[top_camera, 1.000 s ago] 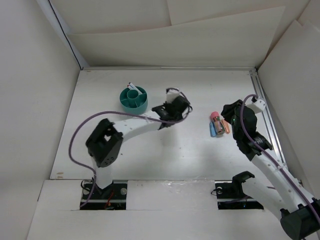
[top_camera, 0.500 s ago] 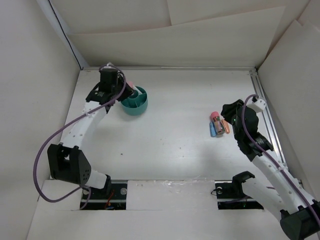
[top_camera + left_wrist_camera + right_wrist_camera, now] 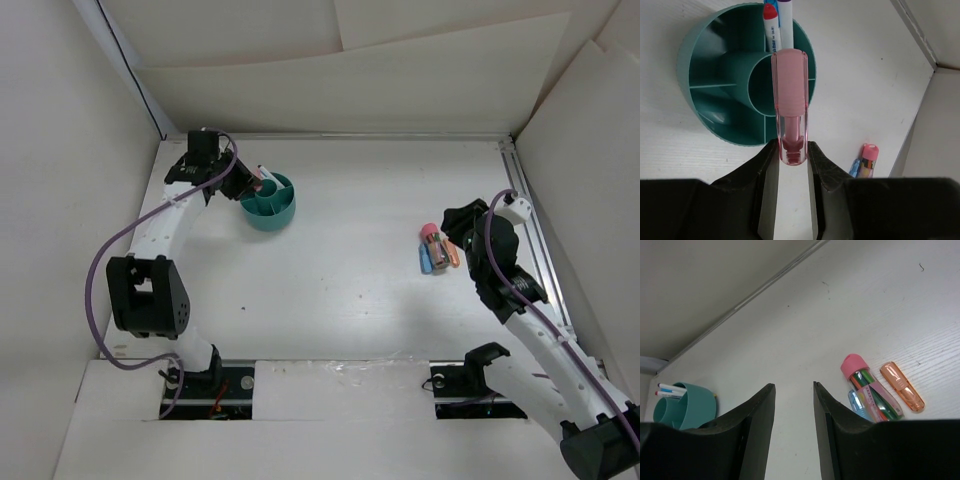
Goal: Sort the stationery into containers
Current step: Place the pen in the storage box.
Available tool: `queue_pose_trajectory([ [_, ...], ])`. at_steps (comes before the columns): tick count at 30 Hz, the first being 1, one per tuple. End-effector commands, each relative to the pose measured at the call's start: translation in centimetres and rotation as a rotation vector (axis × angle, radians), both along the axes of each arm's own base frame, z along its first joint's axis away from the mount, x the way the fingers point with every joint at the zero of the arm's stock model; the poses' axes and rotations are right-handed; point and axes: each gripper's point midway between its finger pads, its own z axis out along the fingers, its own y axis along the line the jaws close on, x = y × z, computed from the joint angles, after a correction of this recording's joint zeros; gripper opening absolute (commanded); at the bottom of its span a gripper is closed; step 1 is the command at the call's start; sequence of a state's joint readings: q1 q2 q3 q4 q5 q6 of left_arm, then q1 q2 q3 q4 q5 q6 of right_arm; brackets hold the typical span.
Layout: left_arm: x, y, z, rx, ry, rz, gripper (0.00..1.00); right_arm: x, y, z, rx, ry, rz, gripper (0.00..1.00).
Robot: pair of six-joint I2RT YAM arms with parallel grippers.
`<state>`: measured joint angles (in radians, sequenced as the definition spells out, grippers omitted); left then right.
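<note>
The pink stick (image 3: pixel 789 100) is a short translucent tube, frosted along its far half, with a darker pink core showing at the near end. The left gripper (image 3: pixel 790 150) is clamped on that near end, one finger pressed to each side. In the left wrist view the stick's far end lines up over the small central cup of the teal organiser bowl (image 3: pixel 695 75), a round tub split by dividers. Two white pens (image 3: pixel 771 30) (one red-tipped, one purple-tipped) stand in its 12 o'clock compartment.

From above, the bowl sits at about 10 o'clock from the table's middle. At 3 o'clock lies the rest: a pink-capped tube (image 3: pixel 867 385) with coloured contents, an orange stick (image 3: pixel 901 386) just beside it, and a blue stick (image 3: pixel 856 401) touching its other side. The right gripper (image 3: pixel 793 386) is near them, fingers apart and holding nothing.

Half a second ago the left gripper was already at the bowl, and its wrist has since shifted a little toward 9 o'clock. A second ago it was off the bowl's 3 o'clock side, over mid table. The right arm and the pile have not moved.

The table (image 3: pixel 330 290) is white and faintly grained. Plain cream wall panels (image 3: pixel 400 80) fence it in, and a metal rail (image 3: pixel 530 230) runs along its 3 o'clock edge.
</note>
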<state>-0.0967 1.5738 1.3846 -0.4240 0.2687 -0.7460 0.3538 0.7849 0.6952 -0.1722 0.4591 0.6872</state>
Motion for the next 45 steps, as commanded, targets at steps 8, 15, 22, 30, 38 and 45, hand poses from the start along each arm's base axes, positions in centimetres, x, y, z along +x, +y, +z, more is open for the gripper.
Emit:
queue_pose_trajectory([
  [8,1.9,1.5,0.5,-0.087,0.026,0.045,0.01,0.3,0.2,2.4,0.024,-0.072,0.014,0.42],
  [15,0.2,2.7,-0.6,-0.152,0.064,0.038,0.02,0.3,0.2,2.4,0.024,-0.072,0.014,0.42],
  [22,0.6,2.3,-0.9,-0.191,0.087,0.001,0.03,0.3,0.2,2.4,0.024,-0.072,0.014,0.42],
  [30,1.6,2.0,-0.9,-0.206,0.102,-0.013,0.06,0.3,0.2,2.4,0.024,-0.072,0.014,0.42],
  [38,1.5,2.2,-2.6,-0.197,0.151,-0.007,0.07,0.3,0.2,2.4,0.024,-0.072,0.014,0.42],
  [45,1.6,2.2,-3.4,-0.198,0.171,-0.005,0.09,0.3,0.2,2.4,0.024,-0.072,0.014,0.42],
])
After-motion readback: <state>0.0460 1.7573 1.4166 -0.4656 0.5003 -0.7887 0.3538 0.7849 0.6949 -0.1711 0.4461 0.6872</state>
